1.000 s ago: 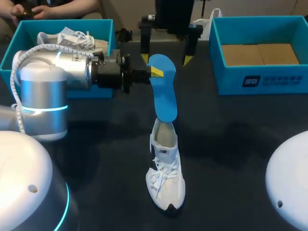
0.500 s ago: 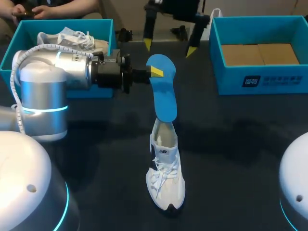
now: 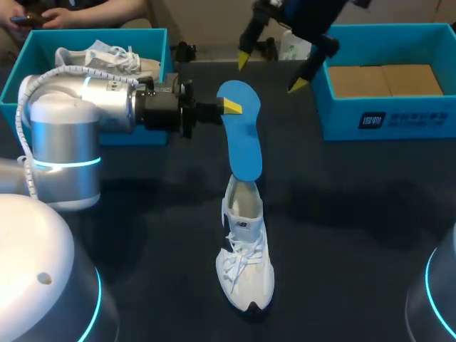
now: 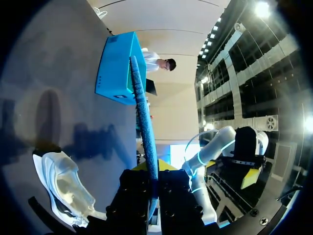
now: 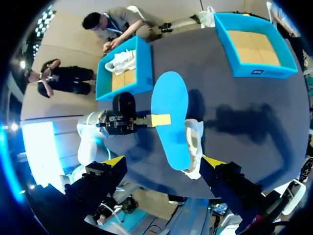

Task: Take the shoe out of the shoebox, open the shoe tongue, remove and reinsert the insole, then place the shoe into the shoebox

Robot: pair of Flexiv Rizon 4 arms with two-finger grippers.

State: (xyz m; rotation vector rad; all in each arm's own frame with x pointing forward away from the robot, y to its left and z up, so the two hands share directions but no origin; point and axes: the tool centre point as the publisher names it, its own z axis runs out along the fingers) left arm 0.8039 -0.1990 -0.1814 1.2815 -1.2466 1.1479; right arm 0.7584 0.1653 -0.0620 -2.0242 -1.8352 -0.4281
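Seen from the head view, a white shoe [image 3: 244, 249] stands at lower centre on the dark table [image 3: 356, 214], with its toe toward the bottom edge. A blue insole [image 3: 242, 142] is held in the air, clear of the shoe, at the upper middle. There the left gripper [image 3: 229, 107], entering from the left, is clamped on the insole's upper part. The right gripper [image 3: 269, 73] hangs at top centre with its fingers spread wide in the air. The upper-left shoebox [image 3: 85, 33], turquoise, holds a second white shoe [image 3: 107, 58]. The upper-right shoebox [image 3: 385, 117] shows a brown cardboard lining [image 3: 388, 80].
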